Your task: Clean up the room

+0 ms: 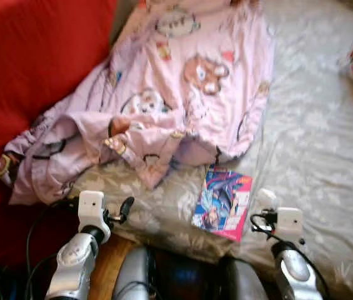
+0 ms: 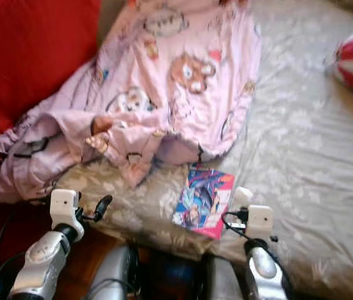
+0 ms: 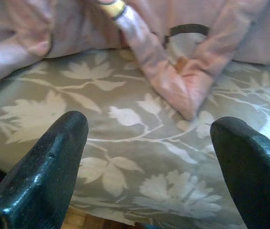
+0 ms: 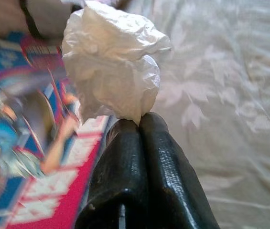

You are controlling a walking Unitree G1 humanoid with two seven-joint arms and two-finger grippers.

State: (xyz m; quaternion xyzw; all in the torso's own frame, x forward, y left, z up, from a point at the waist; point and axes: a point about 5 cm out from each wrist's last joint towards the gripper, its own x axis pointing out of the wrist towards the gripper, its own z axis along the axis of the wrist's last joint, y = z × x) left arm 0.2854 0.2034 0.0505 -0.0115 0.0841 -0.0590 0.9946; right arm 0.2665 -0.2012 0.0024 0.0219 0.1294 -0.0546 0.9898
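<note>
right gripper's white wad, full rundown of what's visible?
The white wad is crumpled, thin and crinkly, like tissue or plastic film; which one is unclear. The right gripper has its two black fingers pressed together on the wad's lower tip, holding it up. It hangs just above the grey leaf-print bedsheet, beside the colourful magazine, at that magazine's right edge.

Your right tool (image 4: 139, 125) has its two black fingers pressed together, pinching the lower tip of a crumpled white paper wad (image 4: 114, 64). Beside the wad you see a glossy blue-and-pink comic book (image 4: 27, 143), blurred, lying on the grey bedsheet with a pale leaf pattern (image 4: 225, 90).
</note>
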